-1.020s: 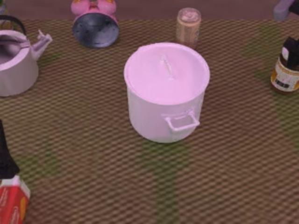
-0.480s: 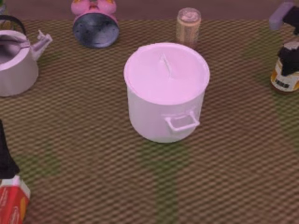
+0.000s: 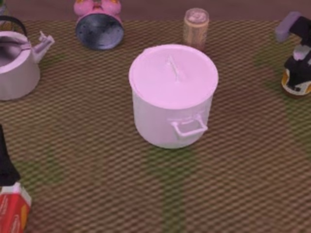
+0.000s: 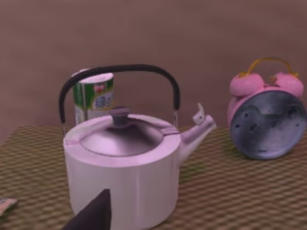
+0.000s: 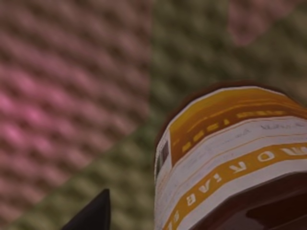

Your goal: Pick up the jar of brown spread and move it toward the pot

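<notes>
right tool [image 3: 302, 63] sits over the jar of brown spread [image 3: 294, 83]; cannot tell its grip

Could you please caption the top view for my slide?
Right gripper over the jar of brown spread at the table's right edge, pot centre.

overhead looks down; wrists sit close

White pot [image 3: 172, 97], orange/white jar label [image 5: 230, 148], brown-green woven mat [image 3: 97, 170].
</notes>
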Robot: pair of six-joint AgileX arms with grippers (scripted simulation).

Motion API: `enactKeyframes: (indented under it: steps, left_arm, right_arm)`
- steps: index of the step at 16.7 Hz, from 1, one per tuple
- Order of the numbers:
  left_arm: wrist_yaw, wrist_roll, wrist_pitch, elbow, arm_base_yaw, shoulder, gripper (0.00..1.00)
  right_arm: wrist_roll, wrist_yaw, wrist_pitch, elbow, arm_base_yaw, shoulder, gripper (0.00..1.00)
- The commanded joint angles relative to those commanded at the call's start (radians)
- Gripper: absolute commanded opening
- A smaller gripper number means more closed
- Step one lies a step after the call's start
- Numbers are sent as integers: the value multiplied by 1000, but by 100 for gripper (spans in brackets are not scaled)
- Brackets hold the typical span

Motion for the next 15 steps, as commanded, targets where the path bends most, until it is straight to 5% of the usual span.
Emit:
enactKeyframes:
  steps: [13, 15]
  left_arm:
    - [0, 0, 0, 0, 0, 0, 100]
    - [0, 0, 0, 0, 0, 0, 100]
  right_arm:
    - [0, 0, 0, 0, 0, 0, 2]
    - [0, 0, 0, 0, 0, 0, 0]
